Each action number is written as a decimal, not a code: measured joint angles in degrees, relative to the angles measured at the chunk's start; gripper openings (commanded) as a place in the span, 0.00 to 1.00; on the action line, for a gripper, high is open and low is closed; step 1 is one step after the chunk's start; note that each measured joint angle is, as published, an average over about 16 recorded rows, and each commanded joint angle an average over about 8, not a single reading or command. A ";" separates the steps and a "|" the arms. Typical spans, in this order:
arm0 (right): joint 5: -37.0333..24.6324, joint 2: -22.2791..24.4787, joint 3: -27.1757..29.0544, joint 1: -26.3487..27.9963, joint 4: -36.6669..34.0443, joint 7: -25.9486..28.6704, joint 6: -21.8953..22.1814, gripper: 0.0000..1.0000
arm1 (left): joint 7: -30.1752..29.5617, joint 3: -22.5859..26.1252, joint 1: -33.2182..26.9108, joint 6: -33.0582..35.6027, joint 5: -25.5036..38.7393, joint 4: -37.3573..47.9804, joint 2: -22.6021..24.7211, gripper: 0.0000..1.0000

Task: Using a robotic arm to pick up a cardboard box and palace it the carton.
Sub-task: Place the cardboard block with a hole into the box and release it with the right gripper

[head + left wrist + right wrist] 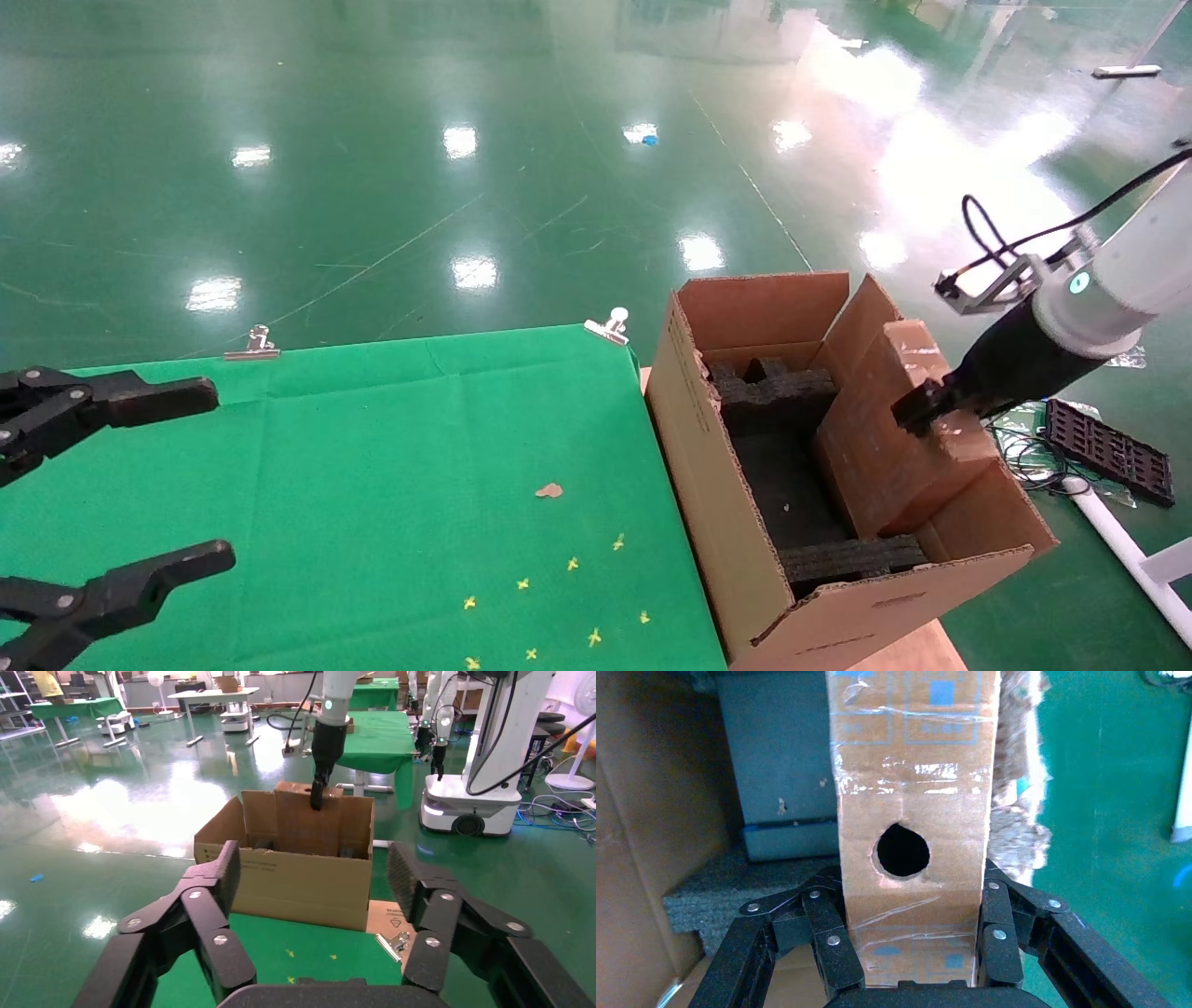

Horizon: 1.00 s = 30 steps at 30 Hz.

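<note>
The large corrugated carton (pixel 708 485) stands open at the right end of the green table, with black foam padding (pixel 778 401) inside. My right arm (pixel 1108 289) reaches in from the right. My right gripper (pixel 917 410) is shut on the brown tape-wrapped cardboard box (pixel 889 438) and holds it on end, tilted, partly inside the carton against its right wall. In the right wrist view the box (pixel 912 811) sits between the fingers (pixel 831 941) and shows a round hole. My left gripper (pixel 172 480) is open and empty over the table's left side.
A green cloth (pixel 372 466) covers the table, held by metal clips (pixel 610 326) at its far edge. A small brown scrap (pixel 549 490) and yellow cross marks (pixel 568 596) lie on it. A black tray (pixel 1108 447) and cables lie on the floor at the right.
</note>
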 measured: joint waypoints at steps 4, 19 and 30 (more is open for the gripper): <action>0.70 -0.54 0.44 -2.79 -0.63 0.57 1.83 0.00 | 0.01 0.01 0.00 -0.01 -0.01 0.00 -0.01 1.00; 2.81 -1.81 1.88 -8.86 -2.09 0.76 6.88 0.00 | 0.03 0.06 -0.01 -0.03 -0.04 0.00 -0.03 1.00; 2.67 -2.34 1.86 -5.16 -2.41 -2.52 7.36 0.00 | 0.05 0.10 -0.02 -0.04 -0.07 0.00 -0.04 1.00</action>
